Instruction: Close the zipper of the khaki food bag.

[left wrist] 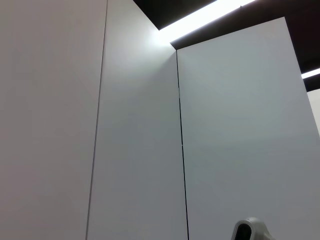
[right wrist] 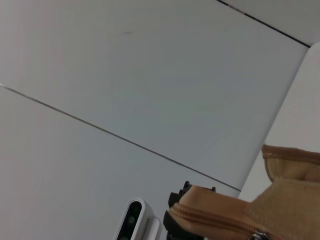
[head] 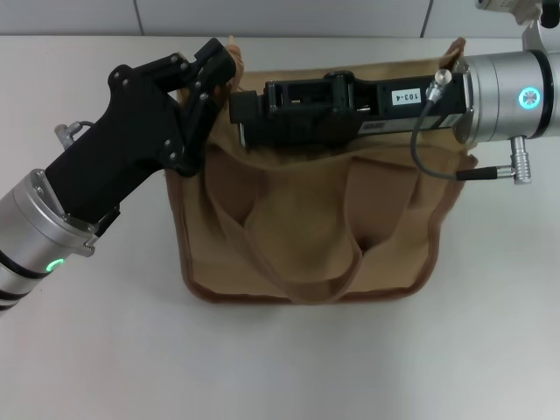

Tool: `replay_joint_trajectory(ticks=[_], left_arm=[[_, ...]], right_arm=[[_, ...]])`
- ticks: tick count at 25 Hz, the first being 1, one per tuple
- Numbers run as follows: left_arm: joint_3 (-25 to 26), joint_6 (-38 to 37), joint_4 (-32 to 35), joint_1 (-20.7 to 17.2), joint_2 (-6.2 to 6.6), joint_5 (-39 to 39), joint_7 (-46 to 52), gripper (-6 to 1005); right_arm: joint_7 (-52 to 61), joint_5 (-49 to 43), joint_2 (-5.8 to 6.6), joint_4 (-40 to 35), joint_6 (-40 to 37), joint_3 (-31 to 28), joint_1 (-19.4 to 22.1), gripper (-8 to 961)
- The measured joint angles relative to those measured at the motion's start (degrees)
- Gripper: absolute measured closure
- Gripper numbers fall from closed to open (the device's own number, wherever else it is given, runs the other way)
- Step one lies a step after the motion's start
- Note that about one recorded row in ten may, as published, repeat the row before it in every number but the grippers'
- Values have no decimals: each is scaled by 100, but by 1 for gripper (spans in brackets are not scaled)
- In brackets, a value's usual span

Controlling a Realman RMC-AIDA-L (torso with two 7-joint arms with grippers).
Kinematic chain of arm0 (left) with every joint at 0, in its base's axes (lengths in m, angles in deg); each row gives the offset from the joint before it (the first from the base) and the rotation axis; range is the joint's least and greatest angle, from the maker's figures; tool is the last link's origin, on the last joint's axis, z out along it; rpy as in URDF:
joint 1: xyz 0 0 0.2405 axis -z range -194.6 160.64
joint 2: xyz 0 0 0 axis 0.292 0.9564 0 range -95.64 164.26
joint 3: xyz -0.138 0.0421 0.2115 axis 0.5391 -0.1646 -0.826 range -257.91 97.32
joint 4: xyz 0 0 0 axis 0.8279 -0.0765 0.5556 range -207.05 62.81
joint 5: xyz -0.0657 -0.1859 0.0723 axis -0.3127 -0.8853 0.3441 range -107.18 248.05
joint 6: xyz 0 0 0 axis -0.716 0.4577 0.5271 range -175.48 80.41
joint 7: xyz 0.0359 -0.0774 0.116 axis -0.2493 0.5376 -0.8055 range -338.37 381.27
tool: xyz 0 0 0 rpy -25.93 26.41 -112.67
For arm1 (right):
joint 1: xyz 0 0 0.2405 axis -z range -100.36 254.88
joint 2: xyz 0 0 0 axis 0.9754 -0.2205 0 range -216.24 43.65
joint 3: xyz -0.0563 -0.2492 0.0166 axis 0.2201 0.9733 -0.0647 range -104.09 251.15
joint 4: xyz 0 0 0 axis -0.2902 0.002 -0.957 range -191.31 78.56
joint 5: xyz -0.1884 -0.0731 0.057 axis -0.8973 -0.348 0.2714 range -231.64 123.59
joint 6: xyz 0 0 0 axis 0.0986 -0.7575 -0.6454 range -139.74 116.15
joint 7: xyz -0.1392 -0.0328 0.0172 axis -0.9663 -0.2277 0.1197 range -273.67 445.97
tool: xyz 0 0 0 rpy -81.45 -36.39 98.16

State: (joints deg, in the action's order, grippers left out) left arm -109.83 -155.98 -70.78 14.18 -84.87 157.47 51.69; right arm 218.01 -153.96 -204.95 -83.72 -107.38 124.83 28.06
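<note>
The khaki food bag (head: 306, 236) lies on the white table (head: 105, 350), its brown handles (head: 319, 293) towards me. My left gripper (head: 210, 83) is shut on the bag's top left corner. My right gripper (head: 241, 112) lies along the bag's top edge, pointing left, its tip close to the left gripper. It hides the zip line in the head view. The right wrist view shows the bag (right wrist: 290, 200), the zipper (right wrist: 215, 216) with its teeth joined, the silver pull tab (right wrist: 258, 235) at the picture's edge, and the left gripper's black body (right wrist: 175, 207) behind the bag's end.
A grey cable (head: 429, 140) loops off the right wrist over the bag's right corner. The left wrist view shows wall panels (left wrist: 150, 150), ceiling lights and the right wrist's camera at the bottom edge. The table's far edge meets the wall just behind the bag.
</note>
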Motion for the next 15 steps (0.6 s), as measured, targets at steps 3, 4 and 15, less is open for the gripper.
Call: replay_joint_trajectory(ticks=[3, 4, 15], left_arm=[[0, 7, -2, 21, 0, -2, 0, 956], [0, 7, -2, 21, 0, -2, 0, 956], [1, 143, -95, 105, 0, 20, 0, 955]], right_arm=[[-84, -10, 11, 2, 30, 18, 14, 158], [-84, -10, 11, 2, 30, 18, 14, 164], [-126, -20, 10, 1, 103, 24, -14, 611]])
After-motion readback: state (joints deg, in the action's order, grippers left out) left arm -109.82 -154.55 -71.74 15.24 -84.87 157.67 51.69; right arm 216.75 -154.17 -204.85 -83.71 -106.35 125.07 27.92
